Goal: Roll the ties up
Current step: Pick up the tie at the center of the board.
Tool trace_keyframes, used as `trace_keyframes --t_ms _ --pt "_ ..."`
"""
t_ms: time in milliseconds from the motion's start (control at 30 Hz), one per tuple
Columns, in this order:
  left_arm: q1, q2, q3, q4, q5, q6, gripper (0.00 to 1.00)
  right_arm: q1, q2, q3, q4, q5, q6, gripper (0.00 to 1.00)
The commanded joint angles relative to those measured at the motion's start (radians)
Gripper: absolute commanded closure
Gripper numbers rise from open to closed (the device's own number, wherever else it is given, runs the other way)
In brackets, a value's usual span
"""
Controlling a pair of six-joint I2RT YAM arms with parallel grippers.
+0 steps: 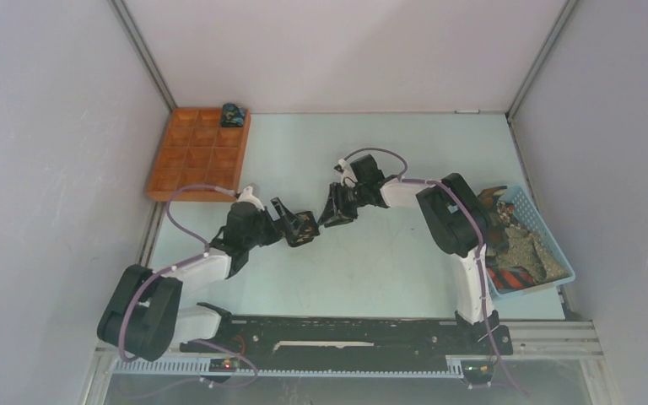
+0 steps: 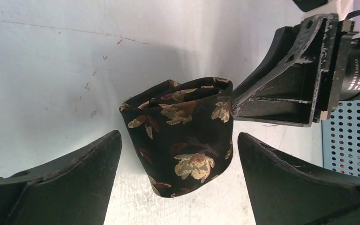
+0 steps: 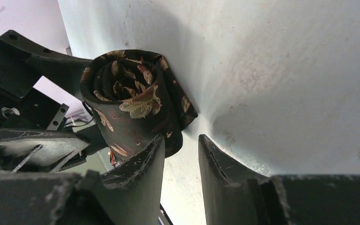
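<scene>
While the left gripper (image 2: 178,138) stands wide open around it, the rolled black tie (image 2: 183,136) with the tan leaf pattern sits on the pale bench (image 1: 371,253) near its middle, with a clear gap to each finger. The roll stands on end in the left wrist view, its layers showing at the top end. The right gripper (image 3: 182,140) meets it from the opposite side. Its jaws are set narrow with the roll's edge showing between them, but it holds nothing. One of its fingers (image 3: 140,168) lies against the roll's outer layer. From above, the two grippers face each other with the bundle between them.

At the far left corner, an orange compartment tray (image 1: 194,156) carries a second rolled tie (image 1: 234,115) in the right end compartment of its back row. A blue mesh basket (image 1: 530,288) at the right edge holds a loose heap of ties (image 1: 527,249), partly hidden by the right arm.
</scene>
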Motion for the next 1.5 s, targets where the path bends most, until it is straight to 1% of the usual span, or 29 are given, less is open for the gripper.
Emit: trace_keyframes --t_ms 0,300,567,833,1267,1367,1467 --pt "0.003 0.064 0.017 0.072 0.049 0.019 0.0 0.011 0.015 0.055 0.019 -0.019 0.005 0.65" --pt "0.002 0.103 0.003 0.131 0.091 0.004 0.01 0.034 0.046 0.095 -0.011 -0.015 -0.004 0.66" --pt "0.001 0.176 -0.008 0.228 0.14 -0.042 0.02 0.052 0.07 0.123 -0.039 -0.003 -0.011 0.68" --pt "-0.025 0.229 -0.009 0.298 0.154 -0.082 0.04 0.061 0.079 0.126 -0.045 0.004 -0.009 0.68" --pt "-0.073 0.258 -0.016 0.345 0.159 -0.133 0.12 0.064 0.101 0.149 -0.058 0.012 0.002 0.69" --pt "-0.078 0.271 -0.013 0.356 0.166 -0.144 0.17 0.064 0.103 0.154 -0.063 0.013 0.0 0.69" --pt "-0.082 0.285 -0.01 0.364 0.17 -0.153 0.26 0.062 0.102 0.153 -0.074 0.016 -0.004 0.69"
